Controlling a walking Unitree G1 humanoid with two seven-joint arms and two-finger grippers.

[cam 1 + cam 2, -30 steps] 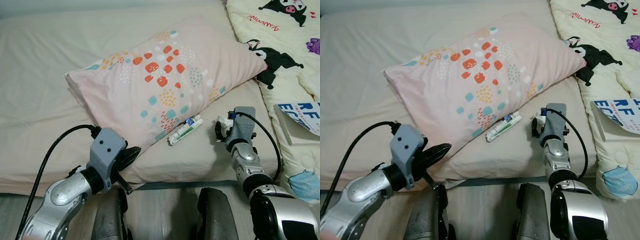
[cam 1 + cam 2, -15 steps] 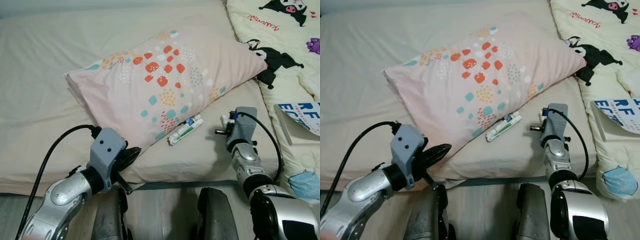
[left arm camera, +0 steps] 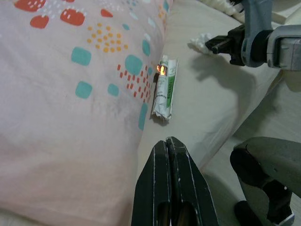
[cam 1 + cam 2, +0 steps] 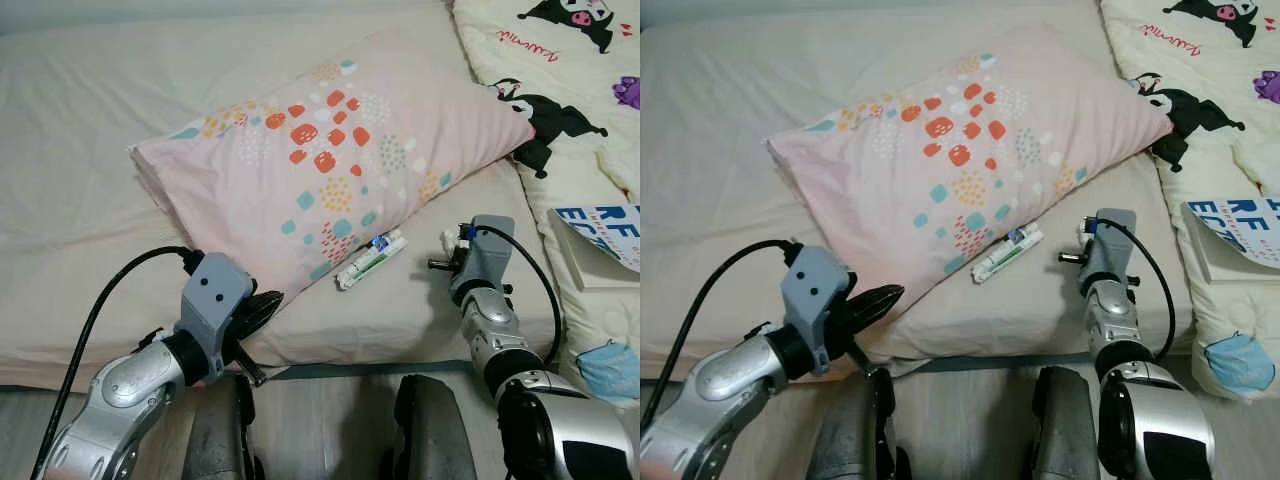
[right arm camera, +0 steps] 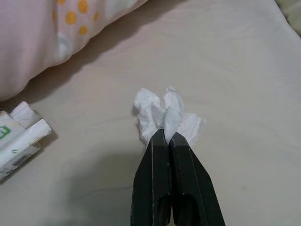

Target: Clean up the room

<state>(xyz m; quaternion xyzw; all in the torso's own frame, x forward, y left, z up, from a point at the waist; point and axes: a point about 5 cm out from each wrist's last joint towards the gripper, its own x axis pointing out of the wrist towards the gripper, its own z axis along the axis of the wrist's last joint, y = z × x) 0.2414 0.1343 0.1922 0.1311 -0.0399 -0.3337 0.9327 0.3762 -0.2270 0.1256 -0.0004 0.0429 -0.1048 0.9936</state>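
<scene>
A crumpled white tissue (image 5: 165, 115) lies on the beige bed sheet (image 4: 80, 200), just right of a white and green tube (image 4: 370, 260). My right gripper (image 5: 165, 135) is shut, its tips pinching the near edge of the tissue (image 4: 451, 239). The left wrist view catches it side on, with the right gripper (image 3: 210, 44) touching the tissue (image 3: 201, 40). A pink pillow (image 4: 330, 160) with coloured dots lies across the bed, and the tube rests against its front edge. My left gripper (image 4: 265, 305) is shut and empty, raised at the pillow's front left corner.
A cream quilt (image 4: 560, 80) with black cartoon figures covers the right side. A book (image 4: 605, 240) lies on it, with a blue face mask (image 4: 608, 365) nearer the bed edge. My two dark legs (image 4: 425, 430) stand against the front of the bed.
The right gripper's fingers stood apart around the tissue one second ago and have now closed on it. The left arm has stayed where it was.
</scene>
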